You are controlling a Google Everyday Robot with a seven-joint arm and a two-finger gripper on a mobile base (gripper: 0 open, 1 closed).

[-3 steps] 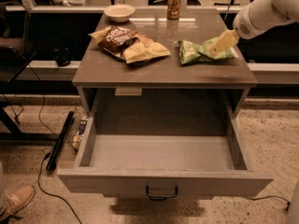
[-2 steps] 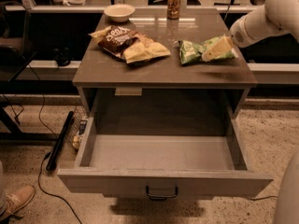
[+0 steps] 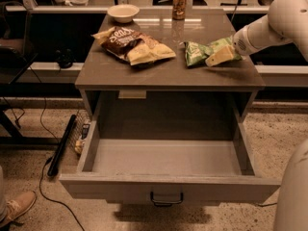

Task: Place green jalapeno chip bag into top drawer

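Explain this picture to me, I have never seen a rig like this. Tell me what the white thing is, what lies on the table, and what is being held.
There is a single view, looking down at the front of a grey cabinet; where the camera is mounted is not shown. The white shape coming in from the right is a robot arm. Its grasping end, the gripper, is at the right end of the green jalapeno chip bag, which lies on the tabletop. Whether it has hold of the bag cannot be told. Also on the tabletop are a dark brown and yellow chip bag, a bowl and a can. Below, the top drawer is pulled open; the bag is not in it yet.
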